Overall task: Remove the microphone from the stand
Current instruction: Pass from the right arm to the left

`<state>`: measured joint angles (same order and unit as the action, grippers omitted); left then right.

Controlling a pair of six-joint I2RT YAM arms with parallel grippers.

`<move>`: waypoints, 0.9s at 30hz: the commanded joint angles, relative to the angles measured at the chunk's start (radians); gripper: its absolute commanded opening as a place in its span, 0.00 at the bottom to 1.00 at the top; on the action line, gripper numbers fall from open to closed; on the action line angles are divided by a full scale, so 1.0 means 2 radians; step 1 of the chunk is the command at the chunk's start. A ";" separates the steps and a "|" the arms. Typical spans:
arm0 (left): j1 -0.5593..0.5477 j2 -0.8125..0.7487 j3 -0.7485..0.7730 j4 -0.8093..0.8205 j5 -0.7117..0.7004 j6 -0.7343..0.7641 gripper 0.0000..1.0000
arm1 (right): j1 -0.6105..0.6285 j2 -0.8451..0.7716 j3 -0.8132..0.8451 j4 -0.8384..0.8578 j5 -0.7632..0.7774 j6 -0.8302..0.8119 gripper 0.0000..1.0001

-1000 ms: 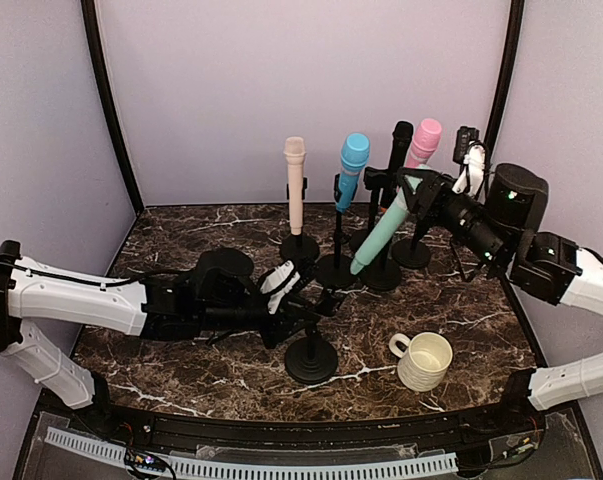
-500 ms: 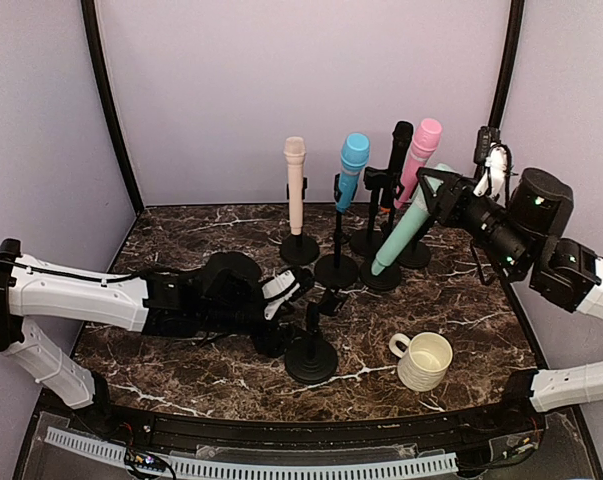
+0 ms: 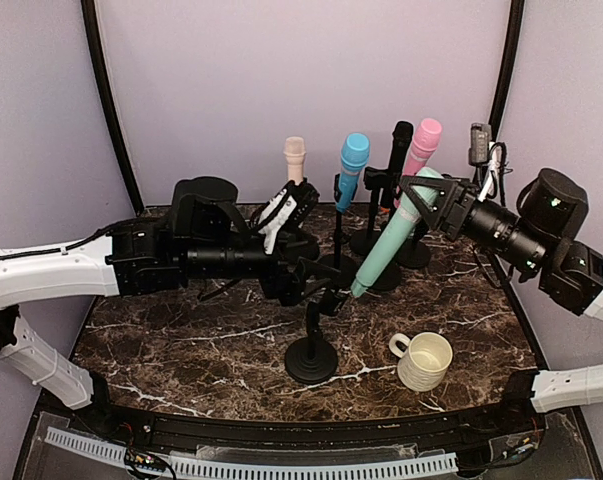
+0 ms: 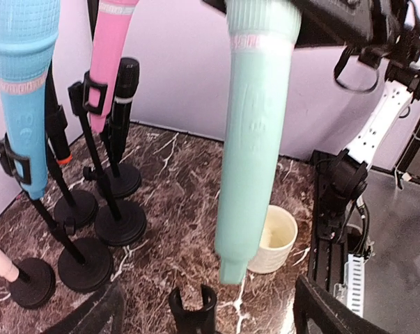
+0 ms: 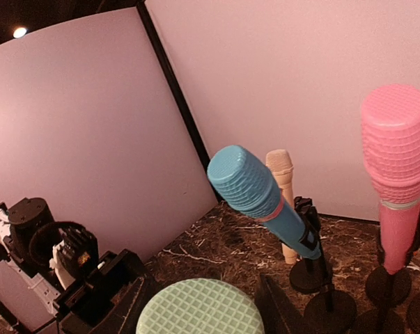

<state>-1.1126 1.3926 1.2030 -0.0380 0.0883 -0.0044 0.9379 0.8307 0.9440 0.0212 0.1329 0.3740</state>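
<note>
The mint-green microphone [image 3: 386, 245] hangs tilted in the air with my right gripper [image 3: 421, 195] shut on its upper body. Its tail end is free above the table. The right wrist view shows its gridded head [image 5: 199, 309] between my fingers. The left wrist view has its body [image 4: 255, 132] hanging over the empty black stand clip [image 4: 192, 313]. That stand [image 3: 311, 355] is upright at front centre with nothing in its clip. My left gripper [image 3: 321, 275] hovers open just above and behind the clip, touching nothing.
A cream cup [image 3: 424, 360] sits to the right of the empty stand. Behind it, on black stands, are a blue microphone [image 3: 353, 165], a pink one [image 3: 422, 145], a black one [image 3: 399, 140] and a beige one [image 3: 295, 150].
My left gripper opened, let go of the stand's stem and rose up and back. My right gripper shifted the mint microphone slightly, still clear of the stand.
</note>
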 commanded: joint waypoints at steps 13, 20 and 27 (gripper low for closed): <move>-0.004 0.038 0.030 0.102 0.122 -0.034 0.89 | 0.008 0.079 0.011 0.169 -0.230 0.008 0.05; -0.001 0.036 0.027 0.138 0.108 -0.048 0.70 | 0.010 0.095 0.021 0.168 -0.230 0.001 0.05; 0.005 0.034 0.023 0.138 0.111 -0.054 0.46 | 0.013 0.101 0.025 0.158 -0.221 -0.005 0.05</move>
<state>-1.1126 1.4868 1.2652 0.2066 0.3038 -0.0986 0.9527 1.0344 0.9520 0.2897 -0.3134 0.3752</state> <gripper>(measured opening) 0.527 0.455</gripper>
